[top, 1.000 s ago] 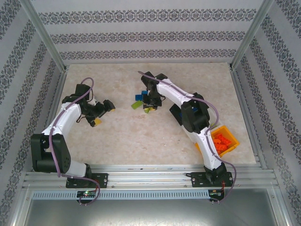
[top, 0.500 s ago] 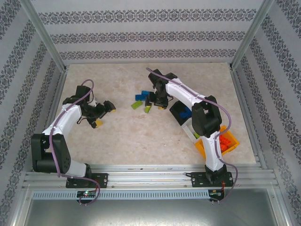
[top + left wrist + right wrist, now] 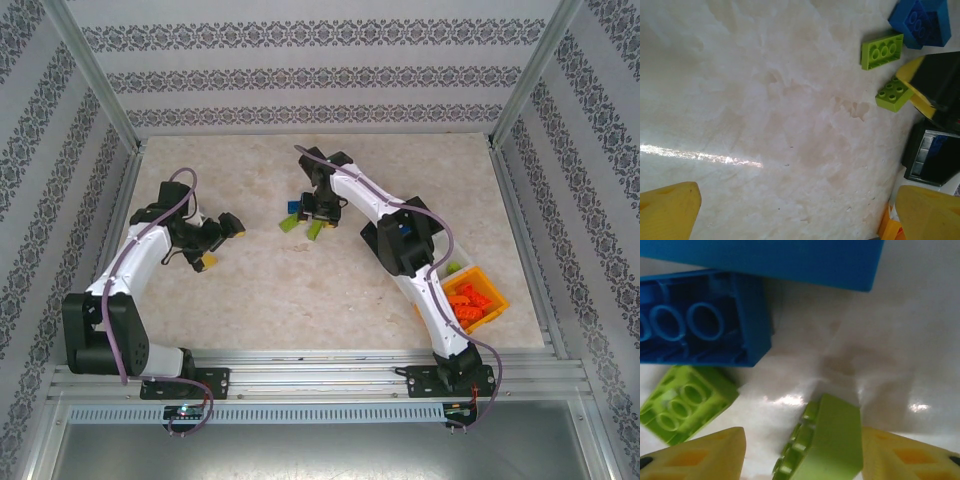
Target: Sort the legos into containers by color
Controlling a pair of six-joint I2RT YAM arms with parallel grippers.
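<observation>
Right wrist view shows a green brick (image 3: 825, 445) standing on its edge between the fingers of your right gripper (image 3: 802, 455). Its studs face one finger, and its flat back lies against or just beside the other. The jaws are spread, with a clear gap on the studded side, so nothing is pinched yet. In handling terms, the brick looks like light, rigid moulded plastic, glossy on its flat faces. It is not fragile, but it is likely to skid or tip over if pressed off-centre. You would do best to take it across the studded face and the flat back, squarely at mid-length. Just beyond the gripper and off to one side lie a second green brick (image 3: 685, 402) and a blue brick (image 3: 695, 322) with its hollow underside up. Mind the free finger does not catch either one. Top view places the orange bin (image 3: 490, 281), holding orange bricks (image 3: 468, 298), well apart on the near right of that gripper. Your left gripper (image 3: 222, 244) hangs spread and empty, well apart to its left.
</observation>
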